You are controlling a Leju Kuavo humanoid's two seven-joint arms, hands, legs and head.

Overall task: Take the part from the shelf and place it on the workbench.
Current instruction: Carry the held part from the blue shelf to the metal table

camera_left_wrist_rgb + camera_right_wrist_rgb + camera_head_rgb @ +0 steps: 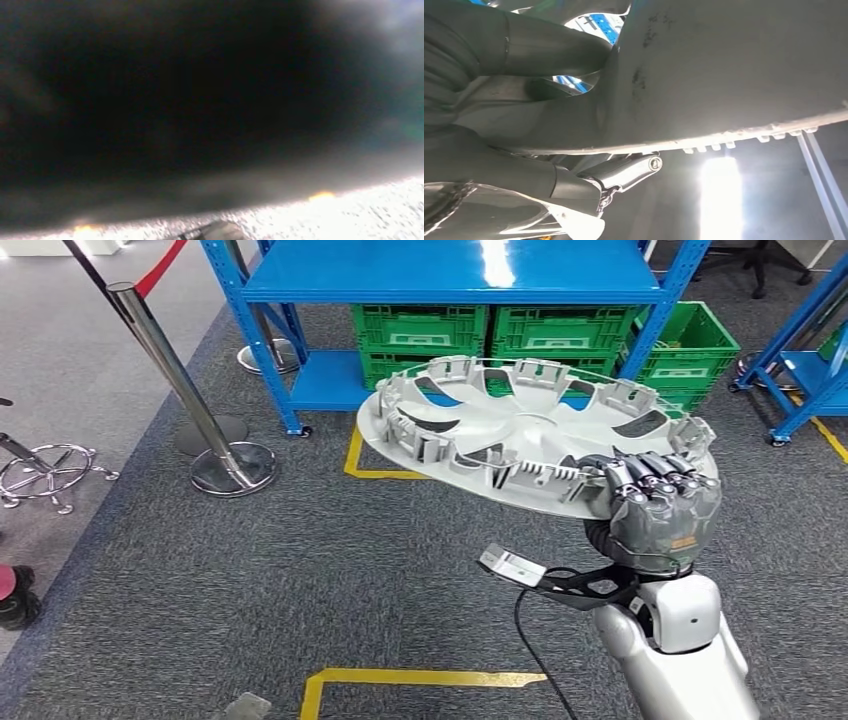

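**Wheel cover held up in the right hand**

The right hand (pixel 655 502) grips the near right rim of the grey wheel cover (pixel 520 430), fingers (pixel 640 472) curled over the edge and thumb (pixel 549 47) pressed underneath. The cover is held up over the grey carpet (pixel 300 570), roughly level, ribbed inner side up, reaching left and away from the hand. Beyond it stands the blue shelf (pixel 450 270) with green crates (pixel 420 328) on its bottom level. The left hand's state cannot be told.
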